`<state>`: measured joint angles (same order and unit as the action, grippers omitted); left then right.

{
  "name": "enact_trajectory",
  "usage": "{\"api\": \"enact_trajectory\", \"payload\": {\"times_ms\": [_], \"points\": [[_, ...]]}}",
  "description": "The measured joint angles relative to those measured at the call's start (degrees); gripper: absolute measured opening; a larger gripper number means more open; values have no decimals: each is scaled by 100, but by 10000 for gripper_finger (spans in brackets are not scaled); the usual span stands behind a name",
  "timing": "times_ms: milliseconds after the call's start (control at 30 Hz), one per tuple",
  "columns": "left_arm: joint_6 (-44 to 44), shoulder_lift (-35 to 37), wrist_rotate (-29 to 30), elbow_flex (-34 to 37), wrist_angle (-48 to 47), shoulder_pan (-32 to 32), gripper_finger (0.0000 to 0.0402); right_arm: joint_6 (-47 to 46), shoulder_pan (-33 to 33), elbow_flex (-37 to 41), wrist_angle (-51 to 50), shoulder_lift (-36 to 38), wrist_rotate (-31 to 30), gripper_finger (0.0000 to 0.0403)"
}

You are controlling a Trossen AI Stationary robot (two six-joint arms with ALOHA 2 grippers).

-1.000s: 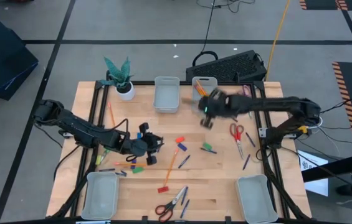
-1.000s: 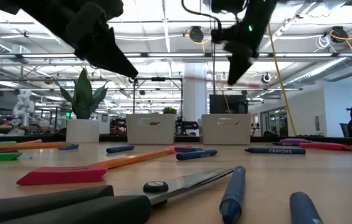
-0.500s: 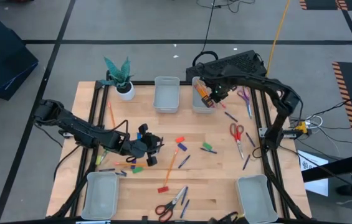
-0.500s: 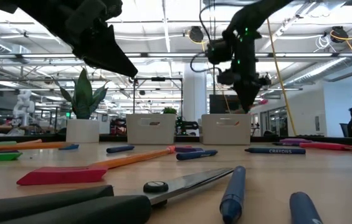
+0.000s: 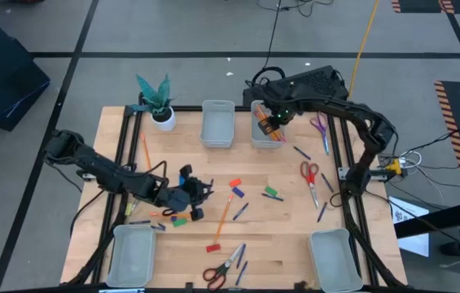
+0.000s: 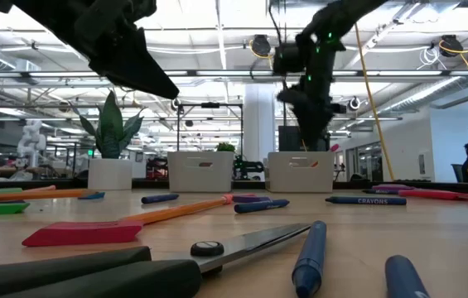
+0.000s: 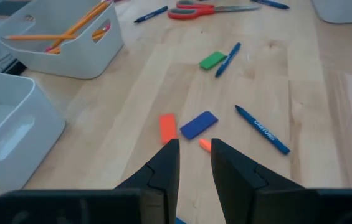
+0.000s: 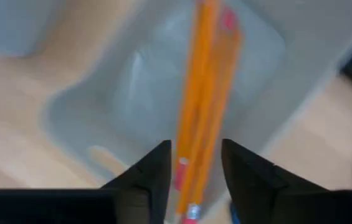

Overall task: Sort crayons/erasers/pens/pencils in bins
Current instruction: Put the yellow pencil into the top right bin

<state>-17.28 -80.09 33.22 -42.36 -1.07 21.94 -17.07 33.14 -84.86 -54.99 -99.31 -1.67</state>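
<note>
Orange pencils [image 8: 204, 99] in bin [image 8: 300, 68], just beyond right gripper [image 8: 193, 168] parted jaws

A wooden table [image 5: 291, 232] bears four bins [image 5: 217, 124], scissors [image 5: 309, 174], erasers [image 5: 235, 185], pens [image 5: 322, 212].

Bright overhead light; blurred wrist view.

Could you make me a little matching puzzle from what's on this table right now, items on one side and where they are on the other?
Things:
1. pencils
2. right gripper
3. left gripper
4. plant pot

Places:
A. far left corner of the table
B. inside a far bin
C. above the pencil bin
D. well above the table's left-middle, near the erasers

Pairs: 1-B, 2-C, 3-D, 4-A
</note>
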Motion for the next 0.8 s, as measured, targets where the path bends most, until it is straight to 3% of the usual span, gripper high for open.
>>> {"api": "enact_trajectory", "payload": {"times_ms": [200, 433, 567, 800], "points": [[94, 0, 285, 115, 397, 290, 95, 1363, -1974, 267, 758, 381, -398, 153], [201, -2, 289, 219, 717, 301, 95, 2717, -4123, 1349, 3165, 239, -357, 151], [208, 107, 247, 190, 690, 367, 95, 2795, -4425, 1468, 4024, -101, -31, 151], [167, 660, 180, 130, 520, 497, 95, 4011, -4185, 658, 3890, -1158, 824, 151]]}}
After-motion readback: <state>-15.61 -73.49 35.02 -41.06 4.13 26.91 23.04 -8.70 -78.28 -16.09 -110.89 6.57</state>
